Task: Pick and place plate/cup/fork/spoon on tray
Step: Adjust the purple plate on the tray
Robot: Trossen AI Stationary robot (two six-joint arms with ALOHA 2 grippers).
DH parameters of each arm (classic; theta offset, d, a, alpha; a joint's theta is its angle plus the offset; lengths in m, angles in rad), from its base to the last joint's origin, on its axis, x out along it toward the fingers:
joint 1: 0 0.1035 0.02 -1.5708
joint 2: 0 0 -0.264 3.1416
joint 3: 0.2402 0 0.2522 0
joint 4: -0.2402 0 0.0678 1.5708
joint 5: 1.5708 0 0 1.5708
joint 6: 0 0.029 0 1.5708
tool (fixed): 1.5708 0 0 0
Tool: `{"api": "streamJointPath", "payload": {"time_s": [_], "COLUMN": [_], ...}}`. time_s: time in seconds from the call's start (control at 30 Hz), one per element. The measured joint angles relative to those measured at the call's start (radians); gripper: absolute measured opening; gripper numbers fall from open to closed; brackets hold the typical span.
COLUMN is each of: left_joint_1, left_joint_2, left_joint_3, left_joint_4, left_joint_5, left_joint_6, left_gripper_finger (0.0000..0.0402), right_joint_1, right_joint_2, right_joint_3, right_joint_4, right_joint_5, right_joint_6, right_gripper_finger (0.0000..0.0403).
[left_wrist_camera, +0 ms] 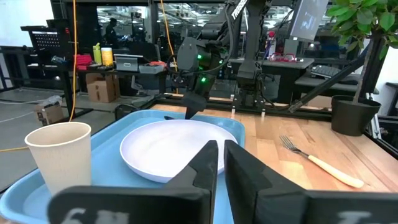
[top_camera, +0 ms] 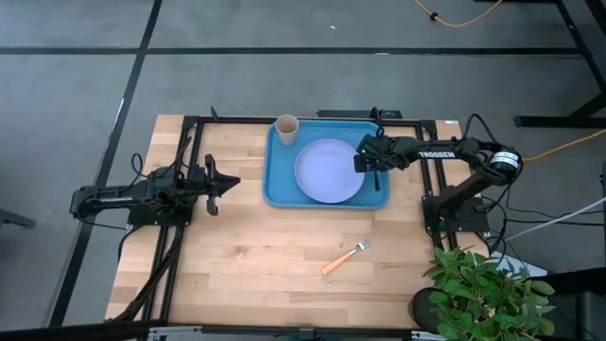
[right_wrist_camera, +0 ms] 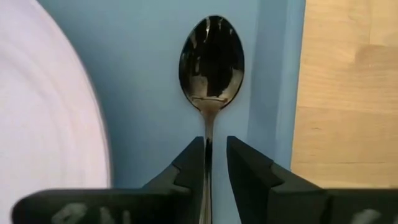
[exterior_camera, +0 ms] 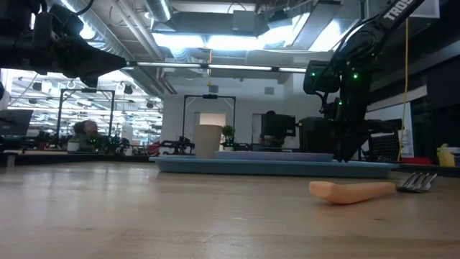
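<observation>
The fork (exterior_camera: 366,191) lies nearest, on bare table. The spoon (right_wrist_camera: 211,68) rests on the tray (top_camera: 280,186) beside the plate (top_camera: 329,171); the right gripper (right_wrist_camera: 216,163) straddles its handle, fingers narrowly parted. The left gripper (left_wrist_camera: 220,163) waits, nearly closed, empty.

Fork (top_camera: 346,256) on open table (top_camera: 237,256), unobstructed.

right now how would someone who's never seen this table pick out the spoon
Find the big blue tray at the table's far edge. Along its right side, between the lavender plate and the rim, lies the spoon, under the right gripper. It is dark and glossy, unlike the orange-handled fork lying off the tray.
</observation>
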Motion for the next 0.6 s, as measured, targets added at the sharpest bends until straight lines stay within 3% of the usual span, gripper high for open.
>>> {"api": "streamJointPath", "payload": {"time_s": [0.6], "left_joint_1": [0.000], "left_joint_2": [0.000], "left_joint_3": [0.000], "left_joint_4": [0.000], "left_joint_5": [0.000], "left_joint_6": [0.000], "left_gripper_finger": [0.0003], "right_joint_1": [0.030], "right_joint_2": [0.034], "right_joint_3": [0.000], "right_joint_4": [0.118], "right_joint_5": [-0.093], "right_joint_6": [-0.011], "right_gripper_finger": [0.0074]}}
